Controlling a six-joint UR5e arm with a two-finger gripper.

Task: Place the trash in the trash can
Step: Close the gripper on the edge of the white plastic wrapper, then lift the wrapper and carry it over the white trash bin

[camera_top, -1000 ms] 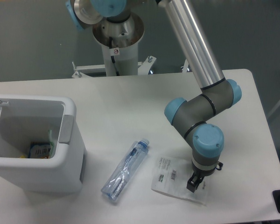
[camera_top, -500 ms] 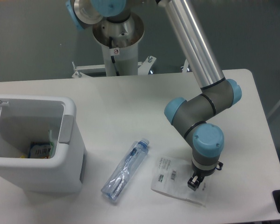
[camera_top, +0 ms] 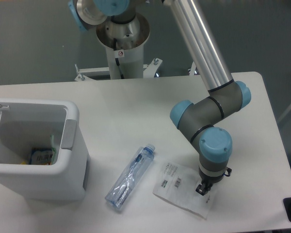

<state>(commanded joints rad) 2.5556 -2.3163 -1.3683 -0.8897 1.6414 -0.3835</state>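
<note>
Tool [camera_top: 202, 189] points straight down at the right part of the pouch [camera_top: 182, 194], its black tip touching or right on the plastic. Fingers look close together, seemingly pinched on the pouch edge, but the tip is small and dark, so cannot tell for sure whether it is clenched or just pressing. Wrist above it has a light blue cap [camera_top: 215, 144] and grey joints; the silver arm tube [camera_top: 199, 43] runs up and left to the base column [camera_top: 122, 46] behind the surface.

Pouch lies flat on the white surface [camera_top: 136, 102], near the front edge, right of centre. Translucent white, black barcode labels on its left half. Its far right corner sits under the tool.

Bottle [camera_top: 130, 176] lies on its side just left of the pouch, not touching it. Clear bluish, long, slanted, cap end up-right, bottom end down-left toward the trash can.

Trash can [camera_top: 72, 160] stands at the left side of the surface, open top, white, rounded corners, grey panel on the side facing the bottle. Some coloured wrappers [camera_top: 41, 156] are visible at its bottom. Bottle's lower end is near the can's right wall, a gap between them. Both trash items are outside the can, on the surface.
</note>
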